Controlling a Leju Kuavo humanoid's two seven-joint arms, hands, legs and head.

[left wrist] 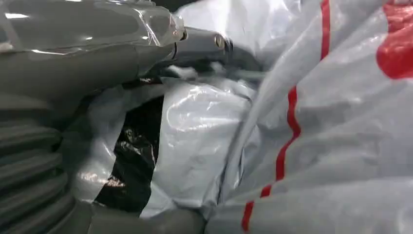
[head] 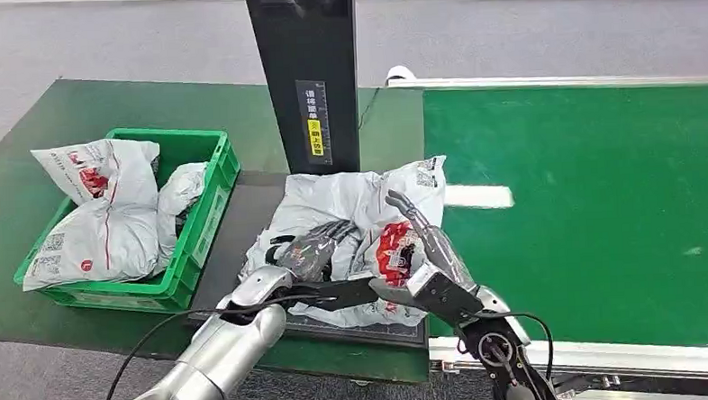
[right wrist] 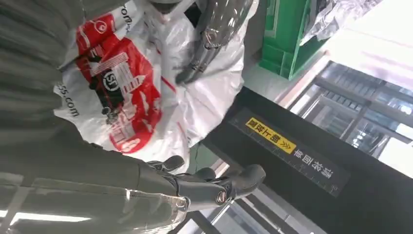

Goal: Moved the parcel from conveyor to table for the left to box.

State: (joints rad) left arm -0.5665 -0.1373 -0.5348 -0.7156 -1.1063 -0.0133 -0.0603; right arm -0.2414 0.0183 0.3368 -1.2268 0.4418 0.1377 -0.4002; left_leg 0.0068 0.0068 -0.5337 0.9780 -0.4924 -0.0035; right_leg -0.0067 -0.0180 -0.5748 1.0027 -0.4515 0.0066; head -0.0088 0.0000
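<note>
A crumpled grey-white plastic mailer parcel (head: 370,226), glossy and wrinkled with a red printed logo and red stripe, lies on a dark flat platform (head: 243,214) at the centre of the head view, just in front of a black upright post (head: 313,75) bearing a yellow label. Smooth green conveyor belt (head: 594,207) stretches away at three o'clock. At nine o'clock a green ribbed plastic crate (head: 202,216) holds more soft grey mailer bags (head: 99,220).

The left hand (head: 321,246), wrapped in clear film, lies on the parcel with dark fingers curled into its folds; whether it truly grips cannot be told. The right hand (head: 424,237) presses against the parcel's right side, fingers extended upward and apart, holding nothing.
</note>
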